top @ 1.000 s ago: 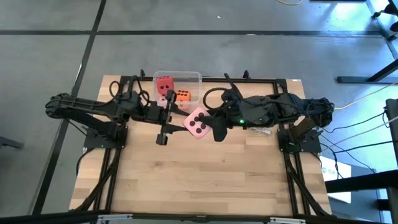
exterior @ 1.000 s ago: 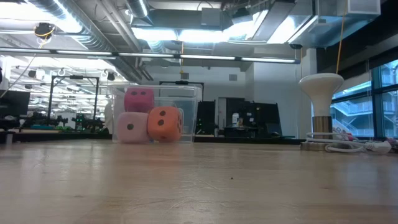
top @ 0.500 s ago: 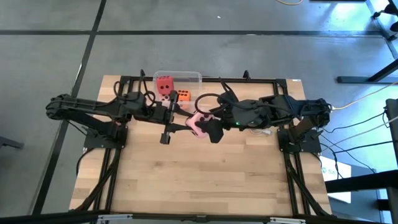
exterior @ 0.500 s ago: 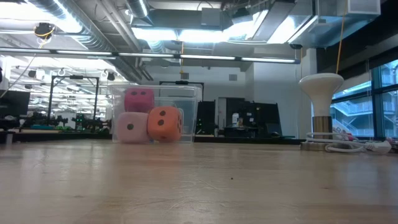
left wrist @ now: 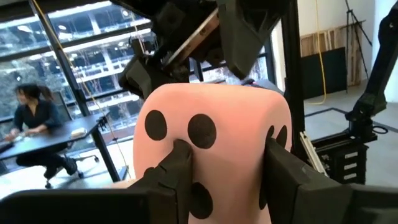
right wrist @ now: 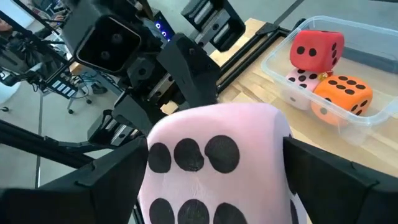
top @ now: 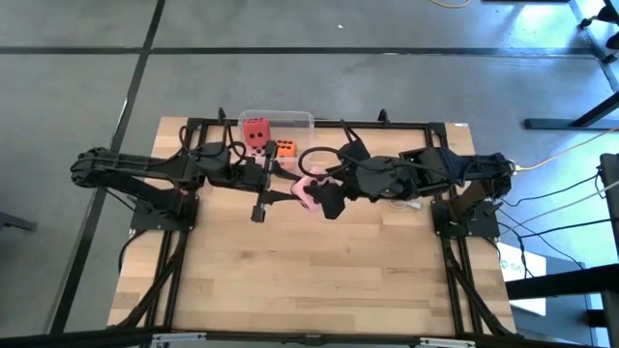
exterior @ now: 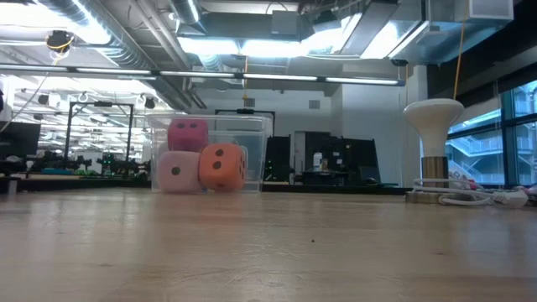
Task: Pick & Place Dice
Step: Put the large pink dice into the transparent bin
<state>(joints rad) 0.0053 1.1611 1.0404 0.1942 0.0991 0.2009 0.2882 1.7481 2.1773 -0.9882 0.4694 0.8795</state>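
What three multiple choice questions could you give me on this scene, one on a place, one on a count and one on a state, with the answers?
1. Where is the big pink die?
A. On the floor
B. Up in the air over the table
C. Lying at the table's front edge

2. How many dice lie in the clear tub?
A. One
B. Five
C. Three

3. What is the left gripper doing?
A. Shut on the big pink die
B. Open and empty
C. Shut on an orange die

Answers:
1 B: the low view shows no die on the boards outside the tub.
2 C: the red die, the orange die and the pale pink die sit in it.
3 A: its fingers press into the die's sides.
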